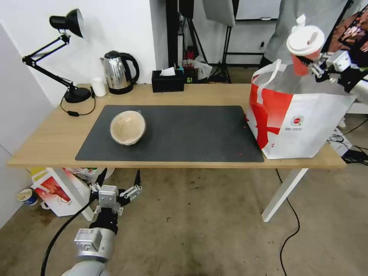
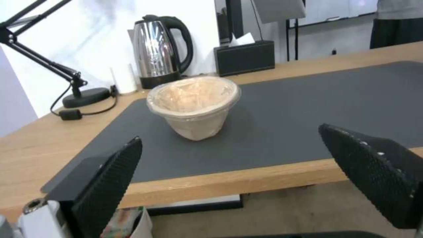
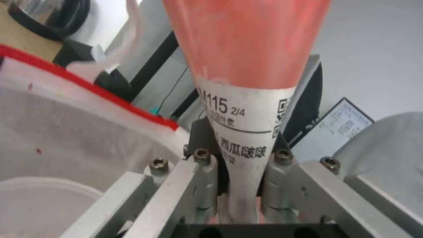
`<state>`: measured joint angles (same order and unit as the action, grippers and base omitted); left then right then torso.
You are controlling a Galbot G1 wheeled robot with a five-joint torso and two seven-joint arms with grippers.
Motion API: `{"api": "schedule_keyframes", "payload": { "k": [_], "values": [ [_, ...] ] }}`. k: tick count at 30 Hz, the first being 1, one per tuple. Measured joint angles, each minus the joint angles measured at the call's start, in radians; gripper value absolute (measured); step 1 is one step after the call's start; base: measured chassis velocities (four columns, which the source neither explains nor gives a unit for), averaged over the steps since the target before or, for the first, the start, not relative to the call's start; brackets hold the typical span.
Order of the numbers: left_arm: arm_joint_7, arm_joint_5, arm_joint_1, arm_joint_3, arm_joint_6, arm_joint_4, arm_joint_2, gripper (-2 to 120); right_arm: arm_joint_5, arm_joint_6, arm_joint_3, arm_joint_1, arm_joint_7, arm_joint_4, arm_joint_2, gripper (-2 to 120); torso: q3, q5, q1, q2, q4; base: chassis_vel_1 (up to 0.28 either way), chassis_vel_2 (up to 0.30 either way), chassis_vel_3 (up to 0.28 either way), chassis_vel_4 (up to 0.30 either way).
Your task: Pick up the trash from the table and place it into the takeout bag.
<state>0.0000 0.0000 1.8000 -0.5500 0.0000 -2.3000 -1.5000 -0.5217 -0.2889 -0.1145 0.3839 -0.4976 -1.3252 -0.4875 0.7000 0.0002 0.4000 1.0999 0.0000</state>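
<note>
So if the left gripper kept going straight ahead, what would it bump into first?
Probably the tan lidded bowl on the dark mat. The left gripper, jaws open, sits near the table edge, so height is hard to judge.

Black desk lamp (image 1: 69,34), steel kettle (image 1: 118,72), small white cylinder (image 1: 99,87), black tissue box (image 1: 167,81), cables on floor (image 1: 291,226)

One desk (image 1: 46,145) carries one dark grey mat (image 1: 184,138). On it stands one tan lidded bowl (image 1: 127,127), and one red drink cup (image 1: 304,48) with a white lid is up in the air. There is one white-and-red takeout bag (image 1: 303,122), and inside it what looks like one white bowl (image 3: 39,205), though little of it shows. Behind are one steel kettle (image 1: 118,72), one black tissue box (image 1: 167,81), one black desk lamp (image 1: 65,57) and one small white cylinder (image 1: 99,87).
</note>
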Motion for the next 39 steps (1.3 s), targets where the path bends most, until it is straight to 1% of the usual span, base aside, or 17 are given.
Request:
{"api": "schedule_keyframes", "payload": {
  "k": [5, 6, 9, 10, 11, 12, 14, 16, 17, 19, 20, 24, 25, 27, 29, 32, 39],
  "values": [
    [0.0, 0.0, 0.0, 0.0, 0.0, 0.0, 0.0, 100, 0.017, 0.016, 0.019, -0.006, 0.05, 0.006, -0.016, 7, 0.0, -0.0001, 0.0, 0.0, 0.0, 0.0, 0.0, 0.0, 0.0],
    [0.0, 0.0, 0.0, 0.0, 0.0, 0.0, 0.0, 100, 0.02, 0.027, 0.035, -0.015, 0.074, 0.005, -0.018, 11, 0.0, -0.0002, 0.0, 0.0, 0.0, 0.0, 0.0, 0.0, 0.0],
    [0.0, 0.0, 0.0, 0.0, 0.0, 0.0, 0.0, 100, 0.026, 0.045, 0.063, -0.033, 0.098, 0.003, -0.024, 24, 0.0, -0.0002, 0.0, 0.0, 0.0001, 0.0, 0.0, 0.0, 0.0],
    [0.0, 0.0, 0.0, 0.0, 0.0, 0.0, 0.0, 100, 0.026, 0.045, 0.063, -0.033, 0.098, 0.003, -0.024, 24, 0.0, -0.0002, 0.0, 0.0, 0.0001, 0.0, 0.0, 0.0, 0.0],
    [0.0, 0.0, 0.0, 0.0, 0.0, 0.0, 0.0, 100, 0.028, 0.055, 0.074, -0.042, 0.105, 0.002, -0.026, 28, 0.0, -0.0003, 0.0, 0.0, 0.0, 0.0, 0.0, 0.0, 0.0],
    [0.0, 0.0, 0.0, 0.0, 0.0, 0.0, 0.0, 100, 0.027, 0.067, 0.086, -0.05, 0.112, 0.0, -0.028, 36, 0.0, -0.0003, 0.0, 0.0, 0.0001, 0.0, 0.0, 0.0, 0.0],
    [0.0, 0.0, 0.0, 0.0, 0.0, 0.0, 0.0, 100, 0.026, 0.073, 0.091, -0.052, 0.116, -0.001, -0.028, 37, 0.0, -0.0002, 0.0, 0.0, 0.0001, 0.0, 0.0, 0.0, 0.0],
    [0.0, 0.0, 0.0, 0.0, 0.0, 0.0, 0.0, 100, 0.01, 0.101, 0.109, -0.056, 0.133, -0.005, -0.029, 48, 0.0, -0.0004, 0.0, 0.0, 0.0001, 0.0, 0.0, 0.0, 0.0],
    [0.0, 0.0, 0.0, 0.0, 0.0, 0.0, 0.0, 100, 0.01, 0.101, 0.109, -0.056, 0.133, -0.005, -0.029, 48, 0.0, -0.0004, 0.0, 0.0, 0.0001, 0.0, 0.0, 0.0, 0.0],
    [0.0, 0.0, 0.0, 0.0, 0.0, 0.0, 0.0, 100, -0.041, 0.147, 0.129, -0.051, 0.166, -0.018, -0.029, 61, 0.0, -0.0003, 0.0, 0.0, 0.0, 0.0, 0.0, 0.0, 0.0],
    [0.0, 0.0, 0.0, 0.0, 0.0, 0.0, 0.0, 100, -0.041, 0.147, 0.129, -0.051, 0.166, -0.018, -0.029, 61, 0.0, -0.0003, 0.0, 0.0, 0.0, 0.0, 0.0, 0.0, 0.0],
    [0.0, 0.0, 0.0, 0.0, 0.0, 0.0, 0.0, 100, -0.235, 0.309, 0.159, -0.025, 0.279, -0.078, -0.022, 79, 0.0, -0.0002, 0.0, 0.0, -0.0001, 0.0, 0.0, 0.0, 0.0],
    [0.0, 0.0, 0.0, 0.0, 0.0, 0.0, 0.0, 100, -0.235, 0.309, 0.159, -0.025, 0.279, -0.078, -0.022, 79, 0.0, -0.0002, 0.0, 0.0, -0.0001, 0.0, 0.0, 0.0, 0.0],
    [0.0, 0.0, 0.0, 0.0, 0.0, 0.0, 0.0, 100, -0.277, 0.364, 0.162, -0.019, 0.316, -0.095, -0.024, 89, 0.0, -0.0003, 0.0, 0.0, 0.0001, 0.0, 0.0, 0.0, 0.0],
    [0.0, 0.0, 0.0, 0.0, 0.0, 0.0, 0.0, 100, -0.276, 0.384, 0.162, -0.022, 0.329, -0.091, -0.027, 97, 0.0, 0.0, 0.0, 0.0, 0.0002, 0.0, 0.0, 0.0, 0.0],
    [0.0, 0.0, 0.0, 0.0, 0.0, 0.0, 0.0, 100, -0.265, 0.386, 0.16, -0.029, 0.33, -0.08, -0.027, 100, 0.0, -0.0001, 0.0, 0.0, 0.0002, 0.0, 0.0, 0.0, 0.0],
    [0.0, 0.0, 0.0, 0.0, 0.0, 0.0, 0.0, 100, -0.234, 0.38, 0.148, -0.036, 0.327, -0.04, -0.017, 100, 0.0, 0.0, 0.0, 0.0, -0.0001, 0.0, 0.0, 0.0, 0.0]
  ]
}}
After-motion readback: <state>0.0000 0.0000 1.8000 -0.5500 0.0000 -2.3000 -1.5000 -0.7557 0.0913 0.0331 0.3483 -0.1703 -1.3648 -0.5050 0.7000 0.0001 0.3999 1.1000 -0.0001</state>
